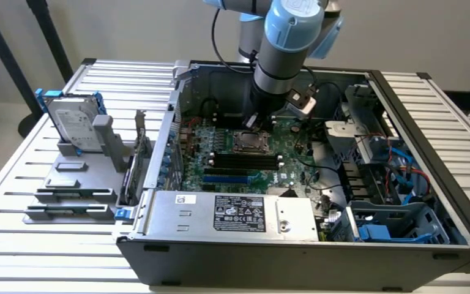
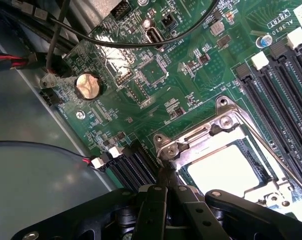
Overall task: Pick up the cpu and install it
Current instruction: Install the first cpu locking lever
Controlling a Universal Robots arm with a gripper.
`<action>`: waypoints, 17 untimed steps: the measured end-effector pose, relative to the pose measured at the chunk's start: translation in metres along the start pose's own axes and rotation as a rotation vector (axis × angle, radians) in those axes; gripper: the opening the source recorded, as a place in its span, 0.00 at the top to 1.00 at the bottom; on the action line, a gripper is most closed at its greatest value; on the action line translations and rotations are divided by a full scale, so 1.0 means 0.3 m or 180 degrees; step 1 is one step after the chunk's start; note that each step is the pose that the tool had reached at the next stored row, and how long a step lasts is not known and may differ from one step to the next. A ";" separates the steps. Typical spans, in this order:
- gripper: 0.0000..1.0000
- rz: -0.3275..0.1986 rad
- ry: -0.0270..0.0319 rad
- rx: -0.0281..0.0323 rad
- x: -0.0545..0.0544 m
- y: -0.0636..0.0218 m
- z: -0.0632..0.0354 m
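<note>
The cpu (image 2: 223, 169) shows as a pale silvery square lying flat inside the metal socket frame (image 2: 226, 117) on the green motherboard (image 2: 191, 65). My gripper (image 2: 166, 172) is shut, its two black fingers pressed together with nothing visible between them. Their tips sit right at the socket frame's corner, beside the cpu. In the exterior view the arm reaches straight down into the open computer case, and the gripper (image 1: 256, 125) hangs just above the far edge of the socket (image 1: 249, 143).
Black memory slots (image 2: 276, 85) run alongside the socket. A coin battery (image 2: 87, 86) and black cables (image 2: 140, 42) lie nearby. The case walls (image 1: 431, 153) ring the board, with the power supply (image 1: 235, 214) in front. A silver drive with blue brackets (image 1: 76, 125) stands at the exterior view's left.
</note>
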State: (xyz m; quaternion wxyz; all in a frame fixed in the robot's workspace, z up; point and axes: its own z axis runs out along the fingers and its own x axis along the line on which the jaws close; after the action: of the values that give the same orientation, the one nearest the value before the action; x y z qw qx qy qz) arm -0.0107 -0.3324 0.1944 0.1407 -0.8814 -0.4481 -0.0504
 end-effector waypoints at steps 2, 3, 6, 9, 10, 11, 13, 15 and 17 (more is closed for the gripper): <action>0.89 0.0000 0.0002 0.0005 0.002 -0.001 -0.008; 0.89 0.0000 0.0000 0.0006 0.003 -0.002 -0.018; 0.89 0.0003 -0.0005 0.0009 -0.003 -0.002 -0.045; 0.89 0.0004 -0.0006 0.0012 -0.017 -0.001 -0.063; 0.89 0.0004 -0.0007 0.0013 -0.024 -0.001 -0.069; 0.89 0.0004 -0.0007 0.0013 -0.030 0.000 -0.075; 0.89 0.0005 -0.0008 0.0014 -0.045 0.000 -0.085; 0.89 0.0005 -0.0008 0.0014 -0.063 -0.001 -0.094; 0.89 0.0005 -0.0007 0.0015 -0.081 -0.004 -0.102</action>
State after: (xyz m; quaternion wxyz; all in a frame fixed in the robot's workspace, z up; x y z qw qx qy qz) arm -0.0247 -0.3595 0.2186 0.1424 -0.8815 -0.4477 -0.0483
